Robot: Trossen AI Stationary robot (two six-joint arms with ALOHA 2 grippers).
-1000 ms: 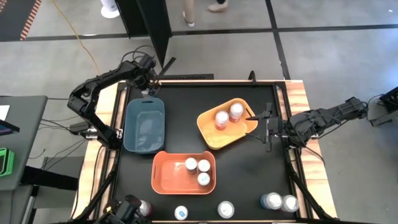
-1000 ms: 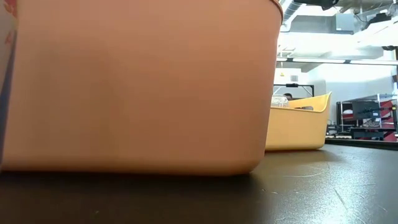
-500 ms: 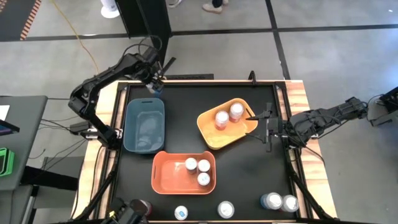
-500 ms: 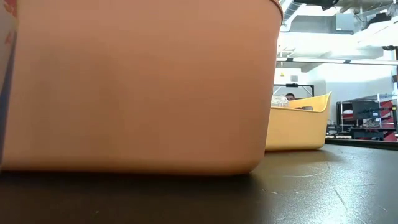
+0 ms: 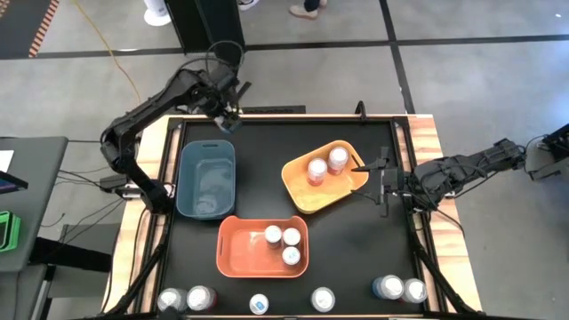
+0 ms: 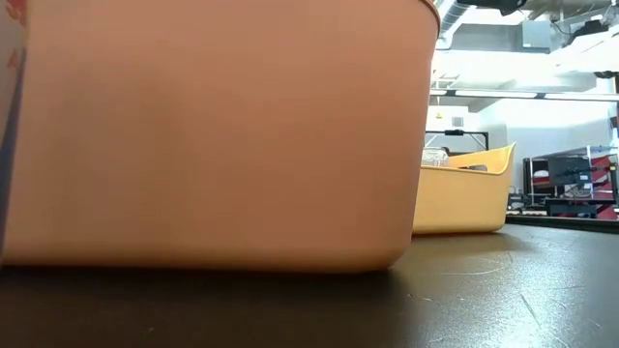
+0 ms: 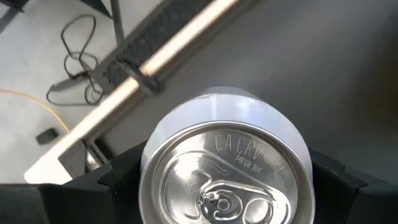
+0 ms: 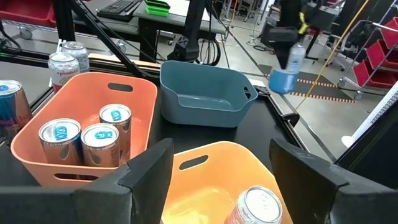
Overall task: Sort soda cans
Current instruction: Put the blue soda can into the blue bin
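My left gripper (image 5: 228, 112) hangs over the table's far left corner, beyond the blue bin (image 5: 206, 178), shut on a pale blue-white soda can (image 7: 225, 168) with a silver top; that can (image 8: 286, 67) also shows in the right wrist view. The yellow bin (image 5: 324, 175) holds two pink cans (image 5: 327, 164), standing upright. Three blue-labelled cans (image 5: 283, 244) stand in the orange bin (image 5: 263, 246). Several more cans (image 5: 322, 300) stand along the near edge. My right gripper (image 5: 380, 180) waits open beside the yellow bin's right side, holding nothing. My left gripper pinches the can's upper side wall (image 7: 151, 149) between its two fingers (image 7: 118, 180), one on each side just below the silver top. The fingers come from above, slanting down. The can hangs roughly upright below them, lifted clear of the table and the bin.
The orange bin's wall (image 6: 213, 135) fills most of the low view, with the yellow bin (image 6: 464, 188) behind it. The table's raised wooden rim (image 5: 427, 133) runs around the black top. Bare black surface lies between the bins and the right rim.
My left gripper has risen with the can from the blue bin's far rim and swung a little toward the table's right, still shut on it. A dark shape at the near left corner has gone, and two cans now show there.
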